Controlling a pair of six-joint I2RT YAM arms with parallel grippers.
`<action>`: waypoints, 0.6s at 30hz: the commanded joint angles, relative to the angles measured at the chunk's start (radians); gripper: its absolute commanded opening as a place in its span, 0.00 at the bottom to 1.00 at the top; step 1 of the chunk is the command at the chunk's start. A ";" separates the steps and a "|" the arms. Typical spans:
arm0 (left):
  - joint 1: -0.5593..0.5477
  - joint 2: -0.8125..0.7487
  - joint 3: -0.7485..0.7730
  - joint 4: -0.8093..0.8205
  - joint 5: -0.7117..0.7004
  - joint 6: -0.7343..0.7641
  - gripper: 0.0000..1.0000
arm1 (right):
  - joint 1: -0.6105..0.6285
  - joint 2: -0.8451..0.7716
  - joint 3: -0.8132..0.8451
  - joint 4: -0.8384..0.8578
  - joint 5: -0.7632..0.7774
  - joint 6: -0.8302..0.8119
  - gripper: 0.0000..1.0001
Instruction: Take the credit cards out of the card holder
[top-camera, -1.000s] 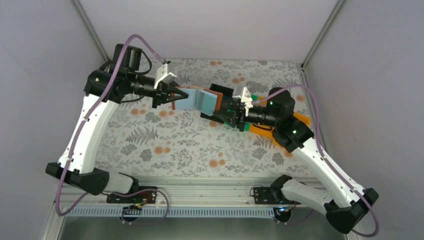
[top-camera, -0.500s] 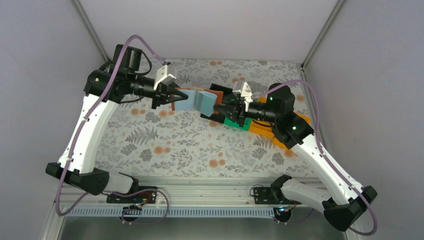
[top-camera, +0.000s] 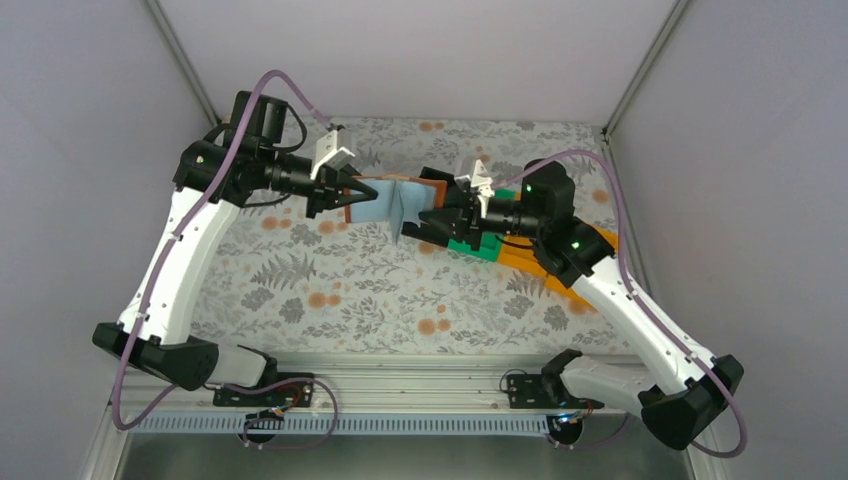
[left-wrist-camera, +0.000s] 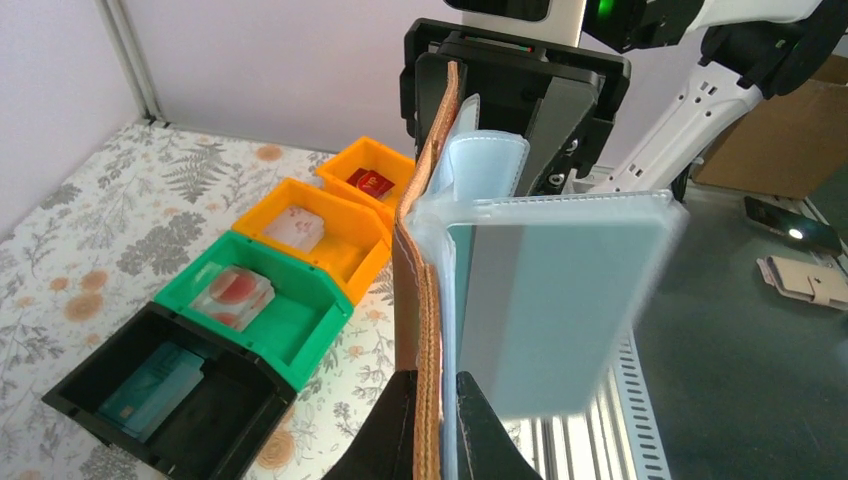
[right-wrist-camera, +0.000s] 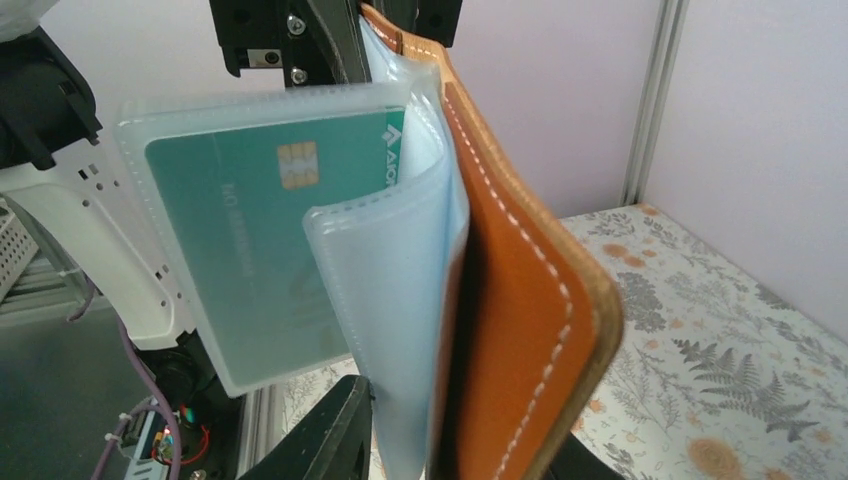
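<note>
The card holder (top-camera: 385, 200) hangs in the air over the back of the table, stretched between both arms. It is brown leather outside (right-wrist-camera: 510, 330) with pale blue-grey clear sleeves (left-wrist-camera: 560, 290) fanning out. My left gripper (left-wrist-camera: 437, 425) is shut on its brown edge and one sleeve. My right gripper (right-wrist-camera: 460, 450) is closing on the opposite side, with the leather flap and a sleeve between its jaws; its far finger is hidden behind the leather. A teal credit card (right-wrist-camera: 260, 220) sits inside one clear sleeve. In the top view the left gripper (top-camera: 350, 195) and right gripper (top-camera: 428, 215) face each other.
Below the holder stands a row of bins: black (left-wrist-camera: 215, 440) with a teal card (left-wrist-camera: 150, 395), green (left-wrist-camera: 305, 330) with a pale and red card, orange (left-wrist-camera: 350, 255) with a pale card, and a further orange one (left-wrist-camera: 395, 160) with a red card. The table has a floral cloth (top-camera: 340, 290).
The right arm has moved left toward the left gripper, and its jaws have narrowed. The card holder's sleeves have spread apart. The left gripper has barely moved.
</note>
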 joint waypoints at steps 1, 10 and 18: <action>-0.003 -0.014 -0.030 0.072 0.022 -0.060 0.02 | -0.006 0.020 0.036 0.048 -0.028 0.038 0.30; -0.003 -0.009 -0.052 0.105 0.017 -0.090 0.03 | -0.007 0.047 0.033 0.068 -0.042 0.080 0.11; -0.004 -0.005 -0.121 0.193 -0.066 -0.157 0.41 | 0.039 0.107 0.102 0.123 0.046 0.285 0.04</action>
